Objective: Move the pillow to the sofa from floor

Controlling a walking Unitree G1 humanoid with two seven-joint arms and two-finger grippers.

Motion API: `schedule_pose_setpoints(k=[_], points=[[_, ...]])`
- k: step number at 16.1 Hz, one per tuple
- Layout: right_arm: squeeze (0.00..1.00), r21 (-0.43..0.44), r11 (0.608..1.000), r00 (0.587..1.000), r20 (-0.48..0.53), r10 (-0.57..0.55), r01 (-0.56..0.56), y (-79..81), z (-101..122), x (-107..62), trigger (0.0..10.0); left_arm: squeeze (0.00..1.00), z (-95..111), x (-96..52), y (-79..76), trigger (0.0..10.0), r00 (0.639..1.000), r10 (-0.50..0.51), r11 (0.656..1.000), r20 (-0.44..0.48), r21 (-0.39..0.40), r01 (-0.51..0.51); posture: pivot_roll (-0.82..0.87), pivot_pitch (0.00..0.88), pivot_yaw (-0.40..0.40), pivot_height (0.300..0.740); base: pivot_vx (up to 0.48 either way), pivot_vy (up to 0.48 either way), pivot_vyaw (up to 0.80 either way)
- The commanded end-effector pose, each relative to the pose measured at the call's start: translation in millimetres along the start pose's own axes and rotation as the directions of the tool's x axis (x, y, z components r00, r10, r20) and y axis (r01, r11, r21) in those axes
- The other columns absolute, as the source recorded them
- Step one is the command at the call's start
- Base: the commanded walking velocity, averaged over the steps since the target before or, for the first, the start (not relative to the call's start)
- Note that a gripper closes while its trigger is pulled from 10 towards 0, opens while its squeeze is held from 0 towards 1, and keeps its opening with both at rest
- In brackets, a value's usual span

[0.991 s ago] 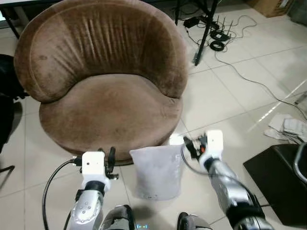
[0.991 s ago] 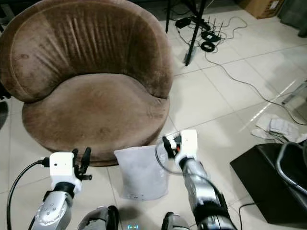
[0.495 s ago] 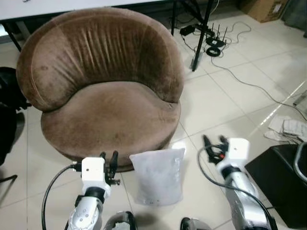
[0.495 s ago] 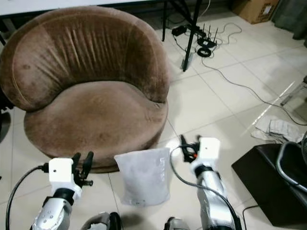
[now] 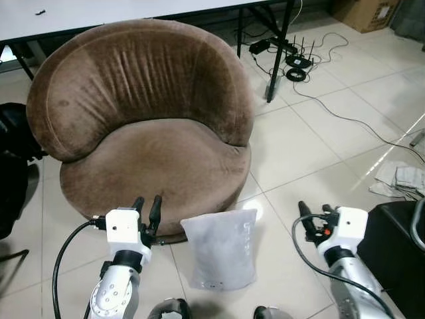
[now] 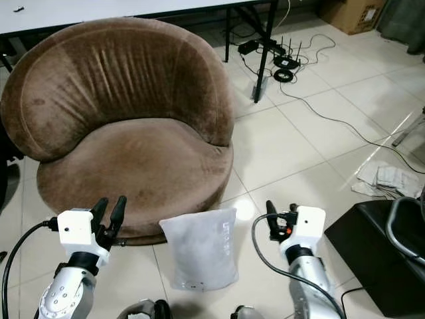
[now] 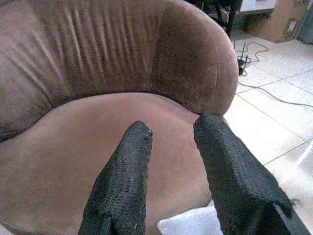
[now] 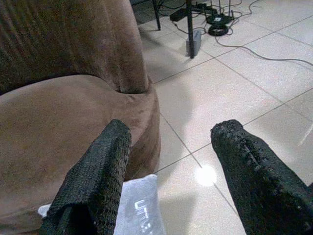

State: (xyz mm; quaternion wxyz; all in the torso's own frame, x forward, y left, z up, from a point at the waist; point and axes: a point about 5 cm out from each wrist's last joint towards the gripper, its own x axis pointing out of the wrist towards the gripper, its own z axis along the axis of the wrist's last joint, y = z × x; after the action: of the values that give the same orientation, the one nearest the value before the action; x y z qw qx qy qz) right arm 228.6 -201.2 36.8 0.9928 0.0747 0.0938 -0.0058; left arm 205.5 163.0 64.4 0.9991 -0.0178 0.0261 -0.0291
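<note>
1. The pillow lies on the tiled floor between both arms, its far edge just before the sofa base.
2. The left gripper has its fingers parted with nothing held; the right gripper is also spread wide and empty, each beside the pillow.
3. I think both should come down and press the pillow's two sides evenly, because it looks soft and could sag.
4. Then lift it onto the brown sofa seat beyond.

The sofa was brown velvet; the pillow pale grey-white; the floor cream tile; the tool fingers black.
</note>
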Motion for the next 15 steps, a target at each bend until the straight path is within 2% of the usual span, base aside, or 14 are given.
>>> schedule_pose_setpoints(k=[1,3,4,5,6,7,8,10,11,12,13,14,15], points=[[0.00,0.000,1.000,1.000,-0.016,0.021,-0.021,0.0,2,-2.4,10.0,0.00,-4,-6.1,-2.0,10.0,1.000,-0.005,1.000,-0.021,-0.019,0.005,-0.01,0.105,0.040,0.740,0.000,0.000,0.00],[0.00,-0.004,1.000,1.000,-0.005,0.021,-0.021,2.1,2,3.4,10.0,0.00,-15,-9.5,-5.5,10.0,0.997,-0.004,1.000,-0.077,-0.025,0.002,-0.01,0.110,0.042,0.740,0.000,0.000,0.00],[0.00,0.033,0.998,0.998,0.037,0.056,-0.057,16.1,10,11.5,10.0,0.00,-7,-4.7,-8.1,10.0,0.999,-0.002,1.000,-0.049,-0.020,0.002,0.00,0.115,0.042,0.740,0.000,0.000,0.00],[0.00,0.038,0.997,0.997,0.040,0.061,-0.062,17.4,11,11.1,10.0,0.00,-6,-5.1,-8.6,10.0,0.999,-0.003,1.000,-0.045,-0.019,0.002,0.00,0.115,0.042,0.740,0.000,0.000,0.00],[0.00,0.091,0.986,0.989,0.069,0.132,-0.138,26.5,19,7.0,10.0,0.00,-6,-7.2,-8.3,10.0,0.999,-0.008,0.999,-0.047,-0.043,0.006,0.00,0.115,0.044,0.740,0.000,0.000,0.00],[0.00,0.128,0.979,0.985,0.090,0.150,-0.161,29.7,25,5.3,10.0,0.00,-8,-11.2,-7.2,10.0,0.998,-0.021,0.999,-0.067,-0.032,0.019,0.00,0.115,0.044,0.740,0.000,0.000,0.00],[0.00,0.114,0.975,0.980,0.091,0.179,-0.189,30.0,27,4.7,10.0,0.00,-8,-16.0,-2.7,10.0,0.996,-0.011,0.999,-0.091,-0.035,0.007,0.00,0.114,0.043,0.740,0.000,0.000,0.00],[0.00,-0.008,0.989,0.989,0.014,0.149,-0.149,23.8,15,10.1,10.0,0.00,-14,-7.8,2.7,10.0,0.993,0.019,0.996,-0.118,0.090,-0.009,0.00,0.121,0.041,0.740,0.000,0.000,0.00],[0.00,-0.020,0.989,0.989,0.006,0.144,-0.144,23.0,14,10.3,10.0,0.00,-14,-7.2,2.9,10.0,0.992,0.021,0.994,-0.121,0.105,-0.009,0.00,0.118,0.041,0.740,0.000,0.000,0.00],[0.00,-0.011,0.989,0.989,0.035,0.147,-0.147,22.7,19,10.2,10.0,0.00,-3,-4.0,2.1,10.0,0.998,0.012,0.996,-0.062,0.084,-0.007,0.00,0.115,0.043,0.740,0.000,0.000,0.00],[0.00,-0.006,0.990,0.989,0.034,0.142,-0.142,22.2,22,10.5,10.0,0.00,-2,-3.9,2.5,10.0,0.998,0.010,0.997,-0.065,0.074,-0.005,0.00,0.115,0.043,0.740,0.000,0.000,0.00],[0.00,0.036,0.987,0.987,0.043,0.153,-0.154,22.4,22,10.6,10.0,0.91,-4,-4.3,1.5,10.0,0.997,0.000,0.998,-0.080,0.059,0.004,0.00,0.123,0.043,0.740,0.000,0.000,0.00],[1.00,0.064,0.987,0.989,0.040,0.145,-0.147,19.9,22,13.0,10.0,1.00,-3,-3.1,-2.5,10.0,0.995,-0.038,0.998,-0.087,0.053,0.042,0.00,0.121,0.043,0.740,0.000,0.000,0.00]])
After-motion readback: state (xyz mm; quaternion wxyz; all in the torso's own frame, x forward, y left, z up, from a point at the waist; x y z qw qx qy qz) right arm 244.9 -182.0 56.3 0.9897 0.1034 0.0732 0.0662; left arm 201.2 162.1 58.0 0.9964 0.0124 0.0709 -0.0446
